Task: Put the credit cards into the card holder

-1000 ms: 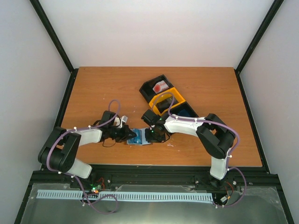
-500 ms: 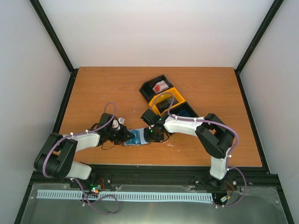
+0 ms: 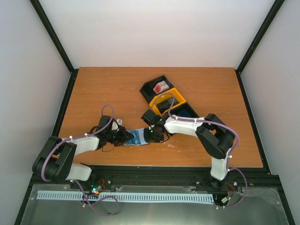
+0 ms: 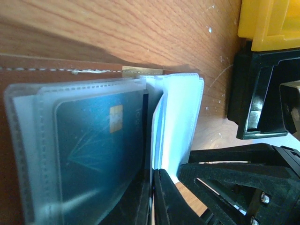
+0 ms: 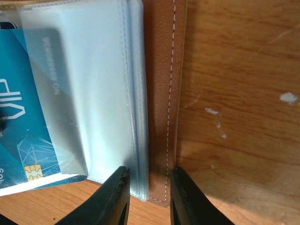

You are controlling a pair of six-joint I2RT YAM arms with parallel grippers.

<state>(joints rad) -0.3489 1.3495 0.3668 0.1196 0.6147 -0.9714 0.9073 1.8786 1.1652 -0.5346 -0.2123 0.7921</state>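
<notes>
holder: card holder (image 3: 139, 137) lies open by the desk's (image 3: 103, 89) near edge, mid-way, between both grippers.
right gripper (image 3: 151, 136): part open over the holder's brown cover (image 5: 161, 93) and clear sleeves (image 5: 108, 93).
left gripper (image 3: 126, 137): closed tight at the sleeve mouth; can't tell what's pinched, tbh.
card: blue card (image 5: 18, 122) partway in a sleeve, long axis front-back, left gripper nearer; reckon it slides toward the right gripper.

One tray (image 3: 177, 93) of three compartments, with one red-and-white item (image 3: 161, 86) inside; near it, one card holder (image 3: 138, 137) showing at least two cards; two robot arms (image 3: 86, 140) (image 3: 187, 125).
</notes>
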